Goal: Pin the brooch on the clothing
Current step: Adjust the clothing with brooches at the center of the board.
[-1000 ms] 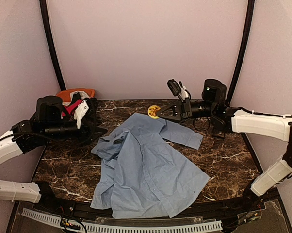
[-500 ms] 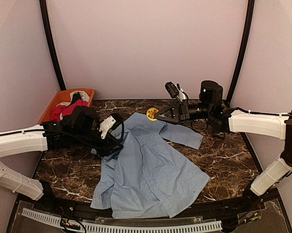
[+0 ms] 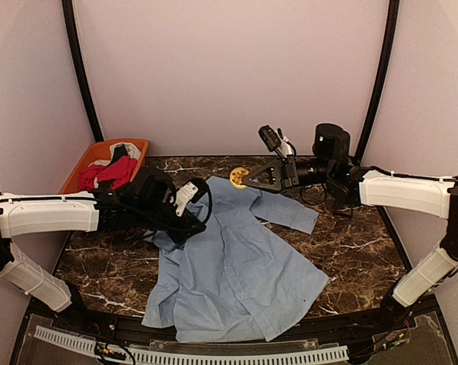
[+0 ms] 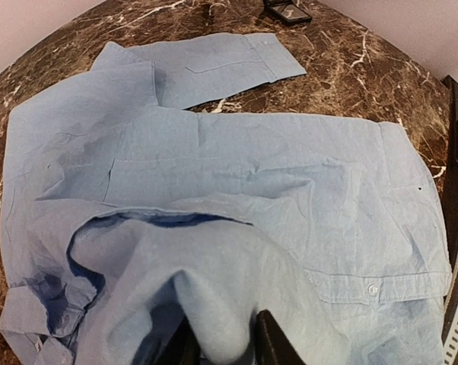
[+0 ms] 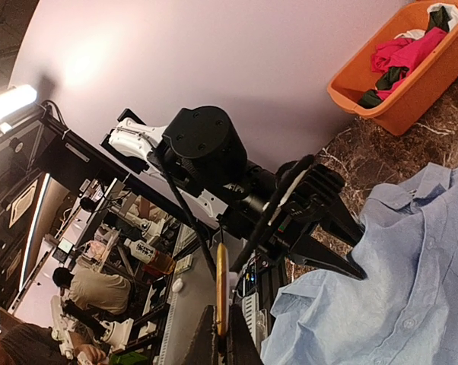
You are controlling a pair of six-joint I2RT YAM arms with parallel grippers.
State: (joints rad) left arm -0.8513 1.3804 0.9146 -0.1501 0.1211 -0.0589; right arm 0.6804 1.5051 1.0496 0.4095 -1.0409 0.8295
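Observation:
The clothing [image 3: 236,266], a light blue shirt, lies spread on the dark marble table. My left gripper [image 3: 189,220] is down at the shirt's left shoulder, near the collar. In the left wrist view a raised fold of the clothing [image 4: 221,304] fills the gap between the two black fingers [image 4: 268,338], and the left gripper [image 4: 224,315] is closing on it. My right gripper [image 3: 246,179] hovers above the shirt's far collar edge, shut on the round yellow brooch [image 3: 238,176]. The right wrist view shows the brooch [image 5: 222,282] edge-on between the right gripper [image 5: 222,308] jaws.
An orange basket [image 3: 84,163] holding red, black and white garments stands at the table's far left corner. Black cables [image 3: 314,195] lie beside the right arm. A small black object [image 4: 286,9] sits past the shirt's sleeve. Black frame posts flank the table.
My left arm swung from the orange basket across to the shirt's left shoulder, and its jaws narrowed around a fold of fabric. The right gripper stayed in place, still holding the brooch.

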